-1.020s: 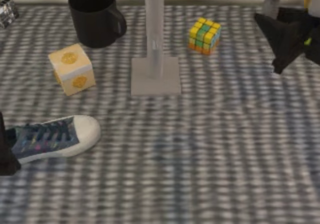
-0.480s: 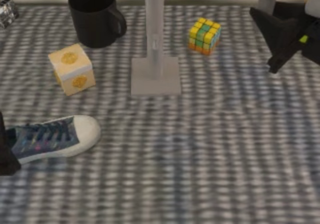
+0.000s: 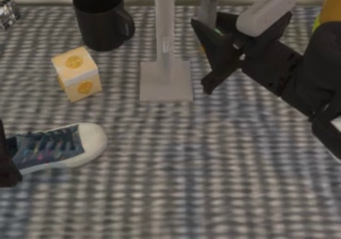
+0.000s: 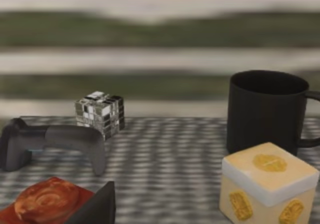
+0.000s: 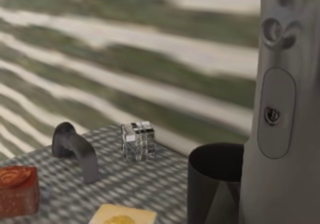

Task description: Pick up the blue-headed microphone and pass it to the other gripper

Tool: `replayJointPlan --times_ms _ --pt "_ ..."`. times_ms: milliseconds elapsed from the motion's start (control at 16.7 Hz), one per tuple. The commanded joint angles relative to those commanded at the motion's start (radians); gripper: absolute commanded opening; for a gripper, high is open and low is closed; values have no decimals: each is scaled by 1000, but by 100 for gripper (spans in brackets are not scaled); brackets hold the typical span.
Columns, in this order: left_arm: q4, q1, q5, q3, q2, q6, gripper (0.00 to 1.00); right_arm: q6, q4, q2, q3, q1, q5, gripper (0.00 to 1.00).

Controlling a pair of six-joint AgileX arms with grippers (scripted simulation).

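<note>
No readable writing shows. The right gripper grips the blue-headed microphone by its handle, far centre-right, beside the grey post; its long axis is upright, head up. The left gripper is parked near left; I cannot tell its jaws.

The blue-headed microphone stands upright at the far edge of the table, right of centre, its slim silver-grey handle held in the right gripper (head mostly cut off at the top view's edge). In the right wrist view the handle fills the foreground, showing an oval switch panel.
</note>
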Motion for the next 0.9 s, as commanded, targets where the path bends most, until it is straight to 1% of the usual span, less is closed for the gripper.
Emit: replayJointPlan --times_ms 60,120,180,900 --pt "0 0 0 0 0 0 100 -1 7 5 5 32 32 0" --pt "0 0 0 0 0 0 100 -1 12 9 9 54 54 0" --pt "0 0 0 0 0 0 100 -1 14 10 11 66 65 0" --pt "1 -1 1 1 1 0 100 -2 15 10 11 67 67 0"
